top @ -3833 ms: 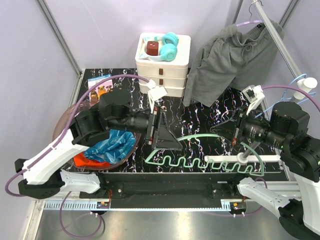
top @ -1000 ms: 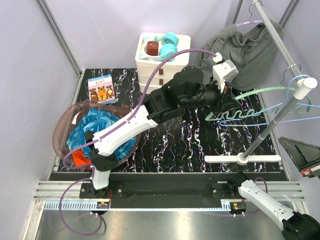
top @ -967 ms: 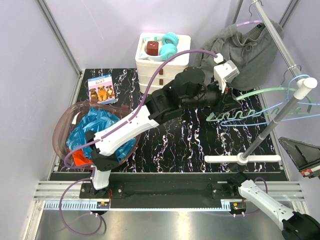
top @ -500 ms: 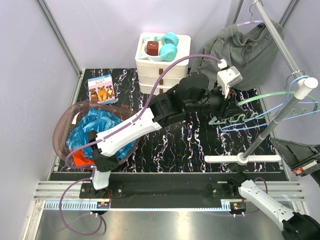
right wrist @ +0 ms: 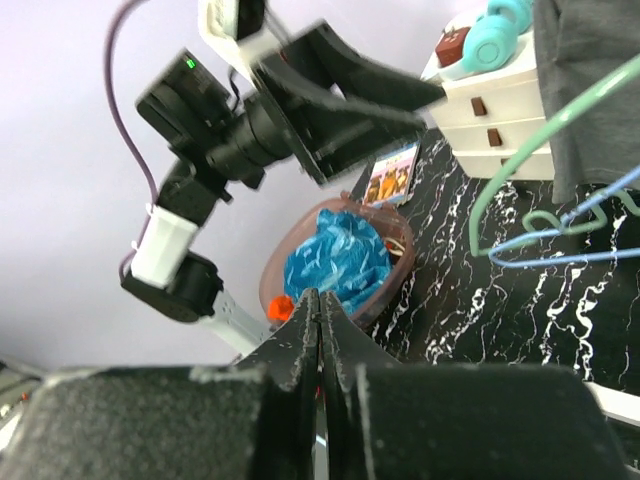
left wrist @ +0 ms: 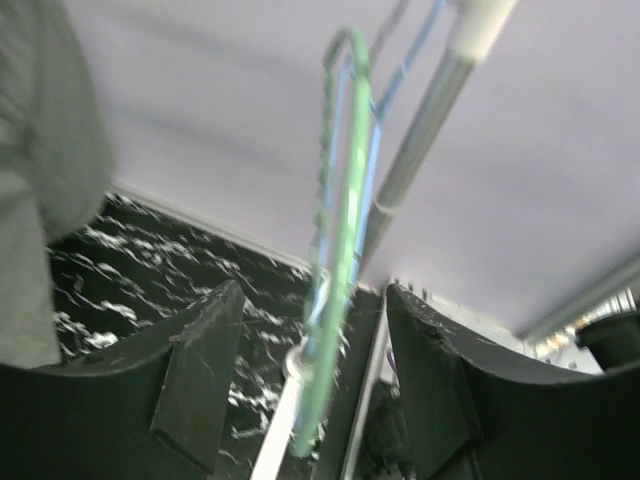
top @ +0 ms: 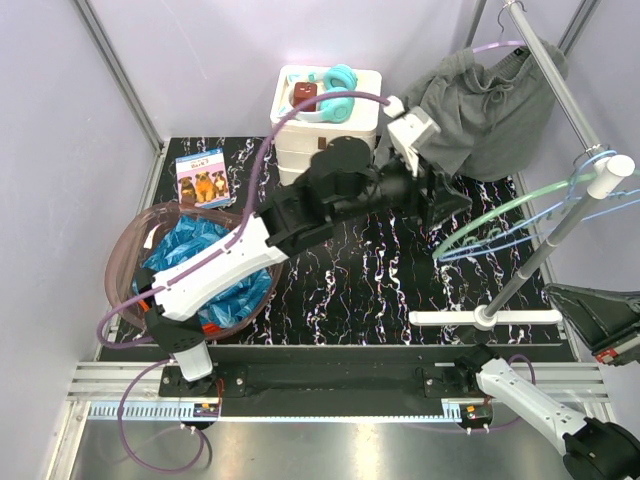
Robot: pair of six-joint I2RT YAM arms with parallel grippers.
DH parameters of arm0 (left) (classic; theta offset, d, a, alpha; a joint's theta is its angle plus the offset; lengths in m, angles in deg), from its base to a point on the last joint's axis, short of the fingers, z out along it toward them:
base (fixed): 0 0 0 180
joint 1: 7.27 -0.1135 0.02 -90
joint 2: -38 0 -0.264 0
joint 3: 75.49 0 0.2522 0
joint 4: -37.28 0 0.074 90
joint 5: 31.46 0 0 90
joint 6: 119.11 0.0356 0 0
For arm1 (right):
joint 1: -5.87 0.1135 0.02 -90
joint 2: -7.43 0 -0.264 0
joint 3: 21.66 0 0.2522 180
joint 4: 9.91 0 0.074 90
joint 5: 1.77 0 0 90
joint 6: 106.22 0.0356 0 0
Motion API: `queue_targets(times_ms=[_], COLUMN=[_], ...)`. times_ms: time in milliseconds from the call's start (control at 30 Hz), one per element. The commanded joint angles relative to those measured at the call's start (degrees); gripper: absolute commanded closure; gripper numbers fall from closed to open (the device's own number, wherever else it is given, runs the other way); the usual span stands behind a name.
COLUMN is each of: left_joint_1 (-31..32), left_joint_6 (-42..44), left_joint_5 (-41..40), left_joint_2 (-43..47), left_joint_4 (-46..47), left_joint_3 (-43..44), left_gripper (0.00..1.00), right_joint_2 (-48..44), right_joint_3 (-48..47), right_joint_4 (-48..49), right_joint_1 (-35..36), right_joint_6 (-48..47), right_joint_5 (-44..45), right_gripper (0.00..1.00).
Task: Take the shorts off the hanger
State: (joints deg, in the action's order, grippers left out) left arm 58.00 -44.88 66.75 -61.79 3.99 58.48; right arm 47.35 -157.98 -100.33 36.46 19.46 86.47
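Nearest to us, at the right front edge, the right pincer [right wrist: 319, 305] is pressed together and holds nothing. It sits high and well apart from the clothes.

At the near left of the table [top: 340, 290] stands a round basin [top: 125, 260]. The blue shorts [top: 190, 255] lie crumpled inside it, and a bit of the orange shorts [right wrist: 281, 308] shows at the rim beneath them. Both pairs are off their hangers, so we judge that part of the job done.

Further in, the left arm reaches across the middle of the table toward the rack pole [top: 540, 250]. The left pincer [left wrist: 315, 295] is spread. The bare green hanger [left wrist: 345, 180] hangs outside the gap between its jaws, and neither jaw seems to touch it. That hanger dangles from the rack, with a bare blue hanger [right wrist: 570, 258] just beside it, and neither carries any fabric.

Farthest back, the grey shorts [top: 490, 100] hang high at the far right, draped under the slanting rail [top: 545, 65] beside the white drawers [top: 325, 130]. We cannot tell how they are fastened. As we judge it, two pairs are finished and this grey pair is what remains. Only the left pincer is near it.
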Motion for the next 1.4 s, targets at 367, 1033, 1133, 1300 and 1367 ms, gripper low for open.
queue_targets(times_ms=[367,1033,1133,1300,1367], left_joint_1=[-14.47,-29.33,-29.50,-29.42,-29.24], left_joint_6=[8.20,13.14,10.16,5.67,4.08], left_joint_5=[-9.36,10.16,10.86,10.95,9.91], left_joint_2=[1.53,-24.83,-27.46,-33.79,-35.47], left_joint_4=[8.72,29.60,34.45,38.68,40.18], left_joint_3=[3.36,18.14,18.66,22.61,24.28], left_gripper=[0.25,0.09,0.07,0.06,0.06], right_joint_2=[3.58,2.62,4.19,10.26,12.01], right_joint_3=[7.42,6.03,1.64,-7.41,-9.00], right_joint_4=[6.78,15.85,12.26,6.62,4.34], right_joint_1=[0.00,-0.09,0.00,-0.09,0.00], right_joint_6=[-6.51,-12.39,-13.62,-15.29,-15.90], right_joint_5=[-10.19,-4.22,-2.29,-2.19,-3.07], right_gripper=[0.86,0.62,0.62,0.61,0.62])
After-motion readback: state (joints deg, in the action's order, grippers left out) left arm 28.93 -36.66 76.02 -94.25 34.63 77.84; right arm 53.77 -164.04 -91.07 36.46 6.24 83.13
